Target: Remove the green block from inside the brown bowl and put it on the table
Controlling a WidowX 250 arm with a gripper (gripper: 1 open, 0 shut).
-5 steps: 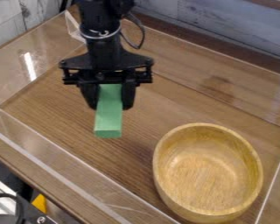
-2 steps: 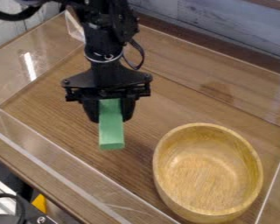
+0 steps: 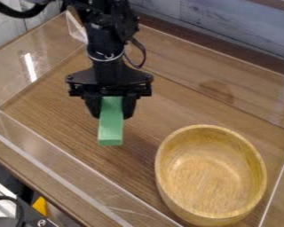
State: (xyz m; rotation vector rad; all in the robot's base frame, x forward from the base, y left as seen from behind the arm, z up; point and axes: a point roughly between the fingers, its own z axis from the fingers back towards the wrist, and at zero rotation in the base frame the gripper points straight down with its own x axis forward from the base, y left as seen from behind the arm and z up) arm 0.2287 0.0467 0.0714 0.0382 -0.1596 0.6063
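My gripper points straight down over the table, left of the brown bowl. Its black fingers are shut on the upper end of the green block. The flat bar hangs lengthwise below the fingers, its lower end close to or on the wood; I cannot tell whether it touches. The bowl sits at the lower right with nothing inside it.
Low clear plastic walls border the tabletop along the front and left. A black cable loops beside the arm. Yellow and black gear shows below the front wall.
The gripper has sunk toward the tabletop with the green block still held. The bowl has not moved.
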